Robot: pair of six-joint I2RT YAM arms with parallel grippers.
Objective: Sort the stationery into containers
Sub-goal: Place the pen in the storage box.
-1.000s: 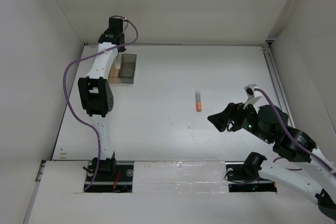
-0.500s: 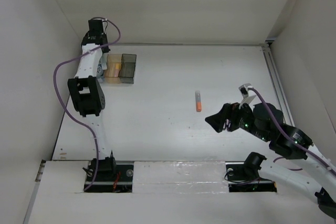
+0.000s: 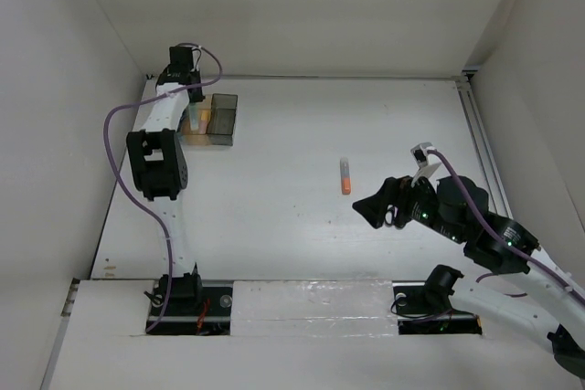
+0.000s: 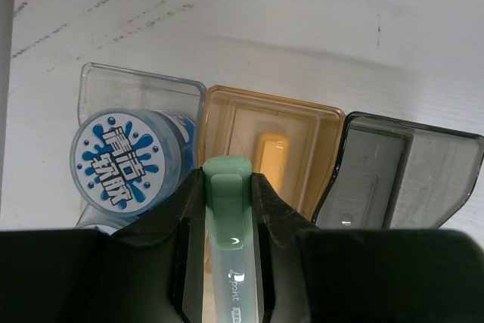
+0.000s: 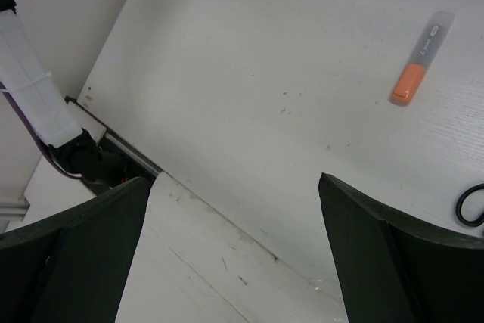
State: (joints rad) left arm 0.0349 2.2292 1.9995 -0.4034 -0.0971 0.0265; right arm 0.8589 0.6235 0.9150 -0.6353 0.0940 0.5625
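My left gripper (image 4: pixel 227 181) is shut on a green marker (image 4: pixel 228 221), cap forward, held over the left part of the amber bin (image 4: pixel 310 122). A blue-and-white roll (image 4: pixel 125 158) sits in the clear bin and a yellow-orange marker (image 4: pixel 271 153) lies in the amber bin. The smoky grey bin (image 4: pixel 408 164) is to the right. In the top view the containers (image 3: pixel 222 121) stand at the far left, with my left gripper (image 3: pixel 194 109) over them. An orange marker (image 3: pixel 345 176) lies mid-table. My right gripper (image 5: pixel 234 181) hangs open just right of it, and a scissors handle (image 5: pixel 473 203) shows at the frame edge.
The white table (image 3: pixel 274 189) is walled on the left, back and right. A metal rail (image 3: pixel 477 134) runs along its right side. The arm bases and a taped strip (image 3: pixel 311 303) line the near edge.
My left wrist swung left and then back right above the bins, still holding the green marker. My right gripper crept left toward the orange marker, staying open.
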